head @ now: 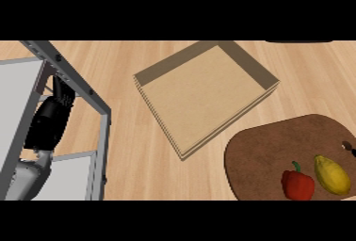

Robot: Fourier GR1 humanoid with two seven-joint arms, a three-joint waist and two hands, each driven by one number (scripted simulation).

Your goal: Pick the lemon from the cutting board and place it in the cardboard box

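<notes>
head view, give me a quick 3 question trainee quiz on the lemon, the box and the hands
1. True or false: the lemon lies inside the cardboard box.
2. What sits just left of the lemon on the cutting board? A) red pepper B) banana C) knife
3. Which hand shows, and where?

Key: 1. False, it is on the board. 2. A. 3. The left hand, at the left edge inside a grey metal frame.
</notes>
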